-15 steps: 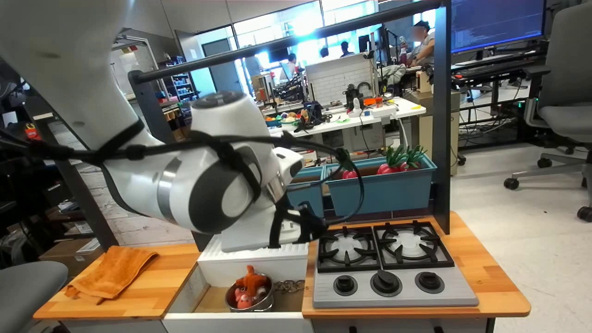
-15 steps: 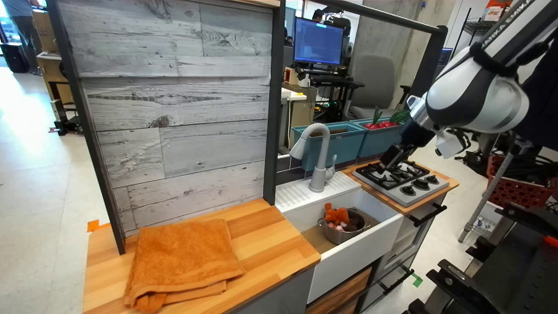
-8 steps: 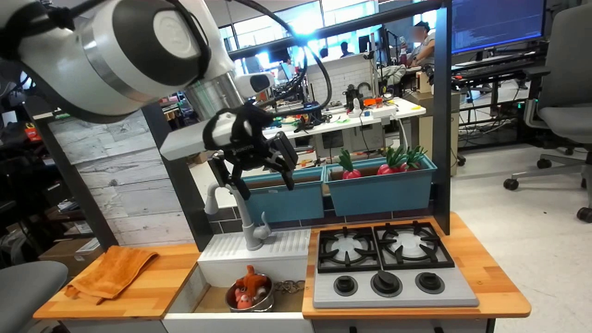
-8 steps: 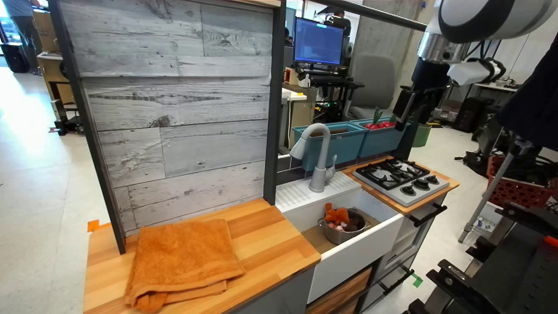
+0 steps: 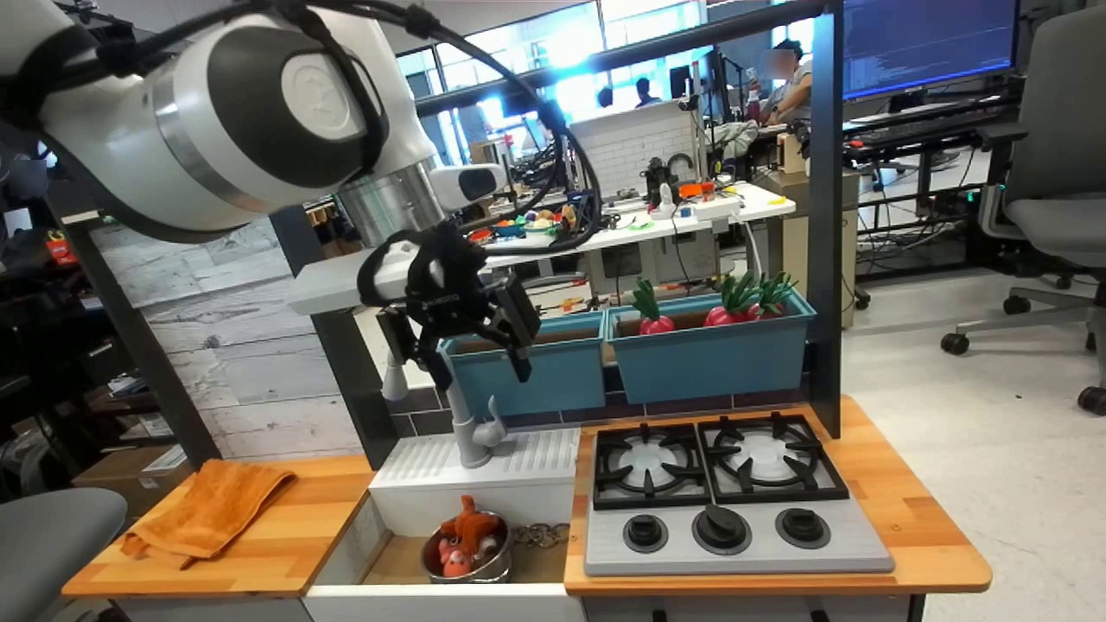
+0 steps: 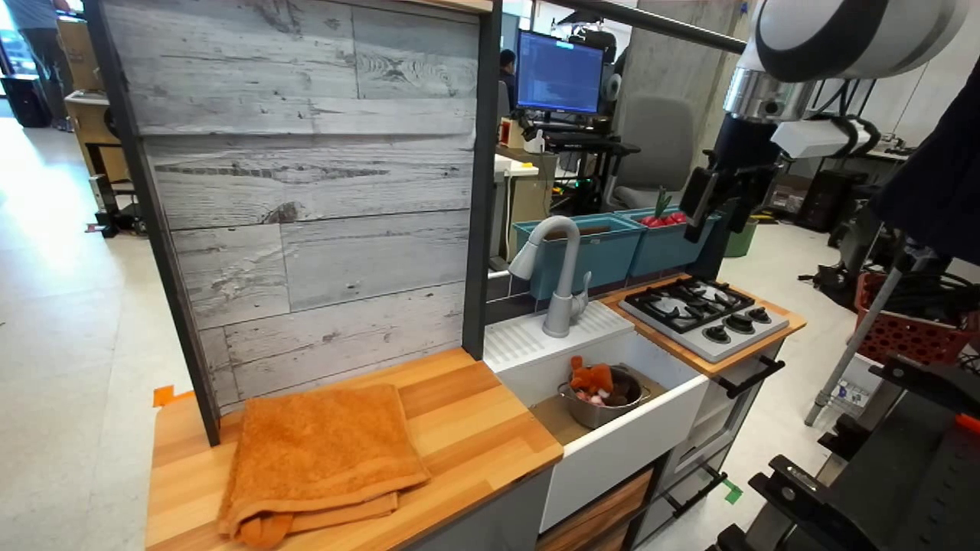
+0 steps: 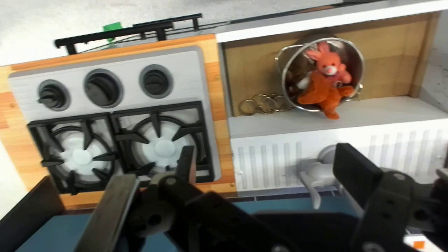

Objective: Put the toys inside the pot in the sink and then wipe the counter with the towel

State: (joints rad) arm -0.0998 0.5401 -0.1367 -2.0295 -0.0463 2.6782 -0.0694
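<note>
A light-brown wooden counter (image 6: 467, 428), hard and flat, runs up to a white, boxy sink (image 6: 624, 455); both look fixed, nothing to grip. An orange towel (image 6: 321, 448) lies folded in layers on the counter, beside the sink. It should be light, soft and limp, with nothing to break; a pinch from above on the thick folded edge would likely hold best, while a grip on the flat middle may slip over the cloth. The gripper (image 5: 482, 373) hangs in the air, well apart from the towel, its jaws spread wide with nothing between them. Inside the sink stands a steel pot (image 6: 601, 415), probably stiff and slippery, better taken by a side handle than by its smooth wall. In it sit an orange toy (image 7: 323, 92), which pokes past the rim, and a pink toy (image 7: 326, 62) with long ears, plush-looking, likely light and easily squeezed; with them there, wiping seems the step ahead.

Some things are out of sight. The wrist view leaves out the towel, and the layers under its top fold are covered. In an exterior view the gripper blocks part of the grey faucet (image 5: 469, 441). Deep in the pot are shadowed brown and pale shapes (image 7: 298, 71), perhaps another toy, though the dimness makes that uncertain.
</note>
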